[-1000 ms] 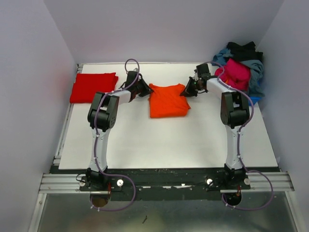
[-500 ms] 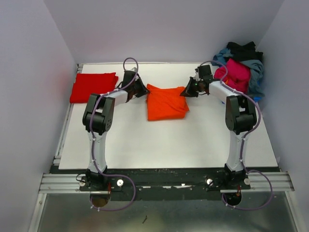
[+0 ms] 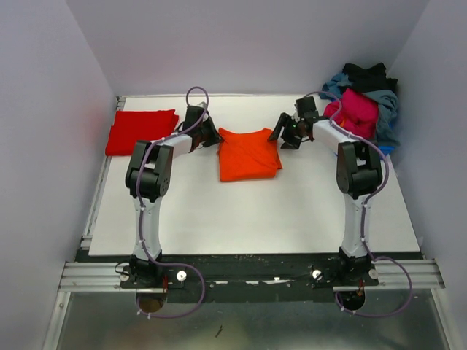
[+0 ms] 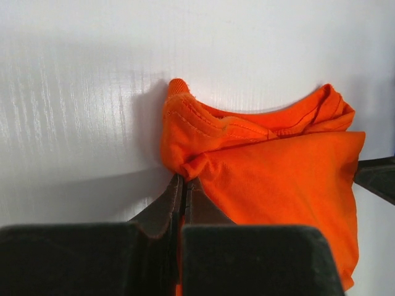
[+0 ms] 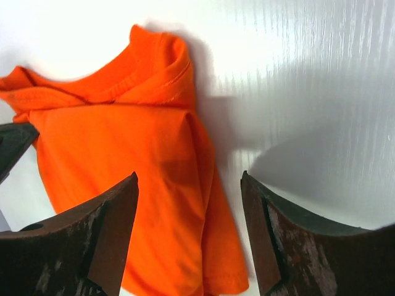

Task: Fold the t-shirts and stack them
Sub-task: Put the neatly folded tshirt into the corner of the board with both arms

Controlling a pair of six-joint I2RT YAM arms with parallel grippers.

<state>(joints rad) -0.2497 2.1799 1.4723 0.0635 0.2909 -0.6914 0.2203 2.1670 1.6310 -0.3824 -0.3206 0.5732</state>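
The folded orange t-shirt [image 3: 248,153] lies on the white table at the back middle. My left gripper [image 3: 214,137] is at its left upper corner. In the left wrist view the left gripper [image 4: 183,180] is shut, pinching a bunched corner of the orange t-shirt [image 4: 278,179]. My right gripper [image 3: 283,134] hovers at the shirt's right upper corner. Seen from the right wrist, the right gripper [image 5: 189,179] stands open above the right edge of the orange t-shirt [image 5: 123,142], holding nothing. A folded red t-shirt [image 3: 141,131] lies at the back left.
A loose pile of t-shirts [image 3: 365,102], pink, grey-blue and black, sits in the back right corner. Walls close in the white table [image 3: 248,211] at the left, back and right. The arm bases stand on a metal rail [image 3: 248,273] at the near edge.
My right gripper has opened and let go of the orange t-shirt's right corner. The shirt has slid slightly left with my left gripper, which has stayed shut on it.
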